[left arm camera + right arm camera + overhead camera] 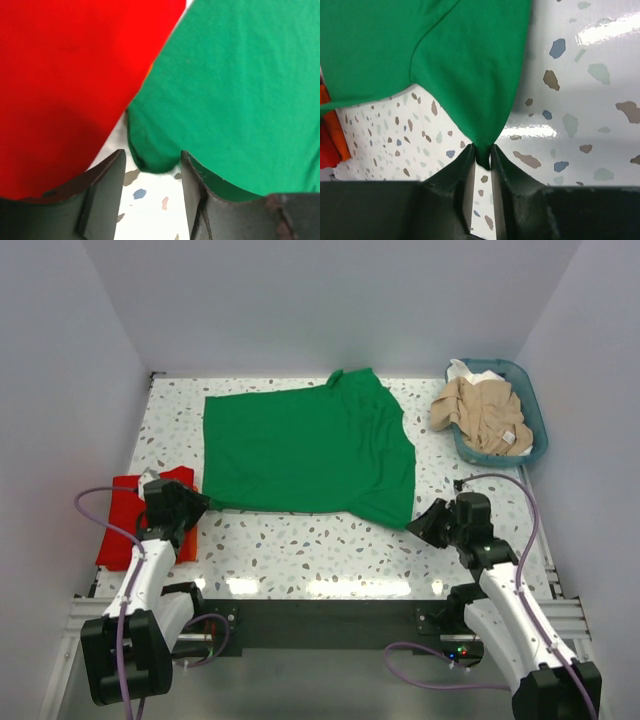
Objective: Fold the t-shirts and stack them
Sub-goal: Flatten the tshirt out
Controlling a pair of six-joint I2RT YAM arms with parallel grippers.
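Observation:
A bright green t-shirt (300,450) lies spread flat in the middle of the table. A folded red t-shirt (125,520) lies at the near left. My left gripper (197,505) is open at the green shirt's near left corner. In the left wrist view the corner (150,157) sits just between my fingertips (115,165), with the red shirt (60,85) to the left. My right gripper (425,523) is shut on the green shirt's near right corner (482,152), and the cloth (460,60) pulls to a point at the jaws.
A teal plastic basket (537,405) stands at the back right and holds a crumpled beige t-shirt (485,410) and a white one (482,375). White walls close in the speckled table (320,550) on three sides. The red shirt's edge shows in the right wrist view (330,137).

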